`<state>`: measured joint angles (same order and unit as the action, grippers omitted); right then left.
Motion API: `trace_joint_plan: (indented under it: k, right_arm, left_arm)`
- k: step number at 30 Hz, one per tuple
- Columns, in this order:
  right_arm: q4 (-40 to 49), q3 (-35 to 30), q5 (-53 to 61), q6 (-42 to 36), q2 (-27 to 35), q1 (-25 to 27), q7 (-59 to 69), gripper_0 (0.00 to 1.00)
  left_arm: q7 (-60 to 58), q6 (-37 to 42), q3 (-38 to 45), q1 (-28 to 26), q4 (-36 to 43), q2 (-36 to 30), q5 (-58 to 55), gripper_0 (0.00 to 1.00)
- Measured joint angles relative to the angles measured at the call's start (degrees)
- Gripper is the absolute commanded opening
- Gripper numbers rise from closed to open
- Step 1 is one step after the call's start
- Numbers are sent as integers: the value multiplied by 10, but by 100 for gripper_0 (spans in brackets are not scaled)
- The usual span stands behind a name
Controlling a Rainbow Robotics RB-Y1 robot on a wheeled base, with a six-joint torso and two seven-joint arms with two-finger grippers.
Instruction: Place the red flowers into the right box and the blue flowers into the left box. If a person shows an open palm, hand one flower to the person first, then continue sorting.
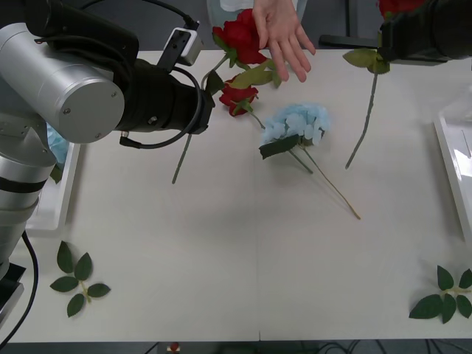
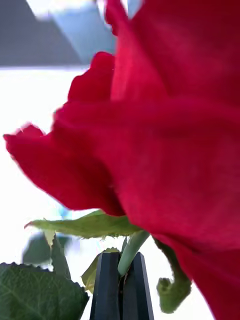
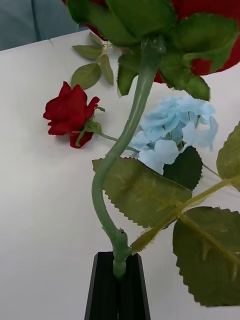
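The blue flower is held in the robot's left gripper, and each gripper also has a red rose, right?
Not quite. The blue flower is not held by anything; it lies loose on the table, as the front view shows. The rest is right: the left gripper is shut on a red rose stem, and the right gripper is shut on another red rose.

I counted three red roses point(image 1: 240, 33) point(image 1: 237, 96) point(image 1: 398, 6), two blue hydrangeas point(image 1: 296, 123), two white trays point(image 1: 55, 195) point(image 1: 453, 169), and three loose leaf sprigs point(image 1: 76, 279) point(image 1: 445, 296).
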<state>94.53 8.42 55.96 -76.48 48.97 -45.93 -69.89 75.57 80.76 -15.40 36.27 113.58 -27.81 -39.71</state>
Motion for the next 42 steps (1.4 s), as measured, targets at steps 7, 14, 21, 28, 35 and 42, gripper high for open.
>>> trace_joint_plan:
  k: [7, 14, 21, 28, 35, 42]
  right_arm:
    - [2, 0, -18, 179, 19, -2, -1, 0]
    - [-10, 29, -72, 367, 19, -19, -1, 0]
    - [-100, 88, -209, 504, -41, -74, -1, 0]
    - [-215, 99, -316, 578, -135, -138, -1, 0]
    - [-283, 99, -377, 588, -187, -189, -1, 0]
    - [-285, 99, -379, 588, -195, -193, -1, 0]
  left_arm:
    - [2, 0, 0, 0, 0, 0, 0, 0]
    - [4, 0, 0, -1, 0, 0, 0, 0]
    - [19, 0, 0, -1, 0, 0, 0, 0]
    - [19, 0, 0, -2, 0, 0, 0, 0]
    - [19, 0, 0, -2, 0, 0, 0, 0]
    - [19, 0, 0, -3, 0, 0, 0, 0]
